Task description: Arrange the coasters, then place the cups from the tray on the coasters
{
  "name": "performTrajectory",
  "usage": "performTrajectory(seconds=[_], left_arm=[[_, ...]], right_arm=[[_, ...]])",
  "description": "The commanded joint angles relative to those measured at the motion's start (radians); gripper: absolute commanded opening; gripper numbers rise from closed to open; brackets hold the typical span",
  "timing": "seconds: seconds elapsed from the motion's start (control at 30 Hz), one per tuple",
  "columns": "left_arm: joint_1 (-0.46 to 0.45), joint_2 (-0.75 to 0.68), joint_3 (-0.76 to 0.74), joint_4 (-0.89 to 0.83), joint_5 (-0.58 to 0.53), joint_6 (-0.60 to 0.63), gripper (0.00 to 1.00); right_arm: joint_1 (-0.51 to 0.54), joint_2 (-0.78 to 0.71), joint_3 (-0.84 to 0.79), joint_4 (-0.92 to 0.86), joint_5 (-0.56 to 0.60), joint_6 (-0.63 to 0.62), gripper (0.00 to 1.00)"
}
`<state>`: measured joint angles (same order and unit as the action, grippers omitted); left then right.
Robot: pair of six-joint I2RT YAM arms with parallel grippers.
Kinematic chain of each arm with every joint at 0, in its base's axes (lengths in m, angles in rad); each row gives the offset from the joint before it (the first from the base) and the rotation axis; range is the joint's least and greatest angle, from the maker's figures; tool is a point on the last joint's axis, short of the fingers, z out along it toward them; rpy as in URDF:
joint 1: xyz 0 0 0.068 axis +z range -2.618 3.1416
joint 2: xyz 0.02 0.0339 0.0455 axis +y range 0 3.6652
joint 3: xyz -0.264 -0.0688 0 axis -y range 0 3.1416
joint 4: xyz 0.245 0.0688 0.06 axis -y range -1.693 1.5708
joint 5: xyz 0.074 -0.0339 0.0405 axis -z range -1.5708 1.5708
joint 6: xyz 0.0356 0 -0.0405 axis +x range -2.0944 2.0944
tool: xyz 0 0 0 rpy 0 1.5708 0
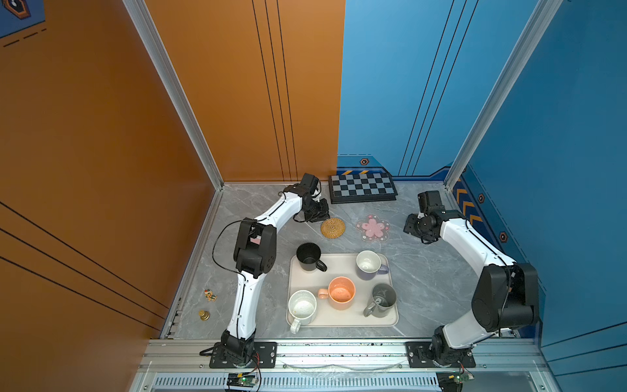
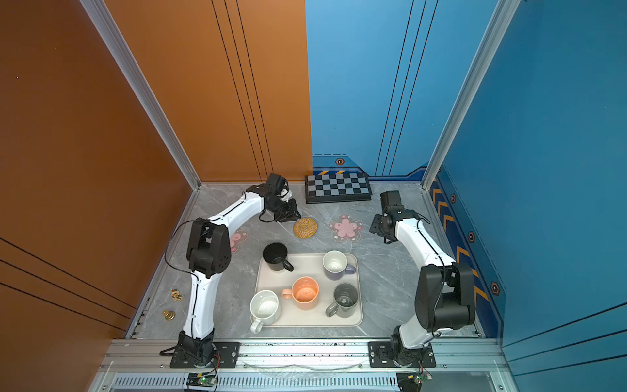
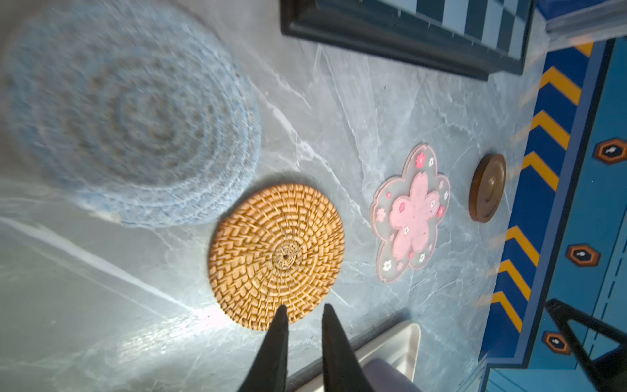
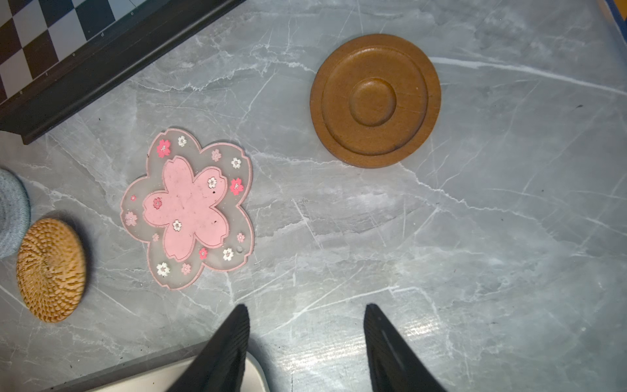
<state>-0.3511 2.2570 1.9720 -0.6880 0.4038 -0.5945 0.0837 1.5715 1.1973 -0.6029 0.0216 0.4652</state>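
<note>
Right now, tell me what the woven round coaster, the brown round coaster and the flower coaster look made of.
Woven coaster: rattan or straw, matte; coiled braided strands show.
Brown coaster: probably wood, smooth satin; turned concentric rings.
Flower coaster: likely soft rubber or silicone; translucent border, raised pink petals.

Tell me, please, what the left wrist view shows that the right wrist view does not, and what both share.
Only the left wrist: the left claw, slightly open by the straw coaster, and most of the knitted coaster. Only the right wrist: the right claw, wide open over the table. Both: the straw coaster, pink flower coaster, wooden coaster, checkered board and a tray corner; the right catches only the knitted coaster's rim.
</note>
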Motion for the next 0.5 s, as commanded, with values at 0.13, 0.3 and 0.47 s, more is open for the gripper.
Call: performTrajectory(seconds=[0.13, 0.3, 0.47], left_arm=[[-0.013, 0.025, 0.020, -0.024, 0.001, 0.010, 0.18], [-0.055, 0.070, 0.003, -0.024, 0.001, 0.024, 0.14], [-0.079, 0.086, -0.038, -0.024, -0.039, 0.013, 0.12]], right_arm=[[0.008, -0.007, 0.009, -0.040, 0.006, 0.009, 0.57], [0.011, -0.007, 0.003, -0.040, 0.006, 0.010, 0.57], [0.011, -0.012, 0.000, -0.041, 0.008, 0.006, 0.57]])
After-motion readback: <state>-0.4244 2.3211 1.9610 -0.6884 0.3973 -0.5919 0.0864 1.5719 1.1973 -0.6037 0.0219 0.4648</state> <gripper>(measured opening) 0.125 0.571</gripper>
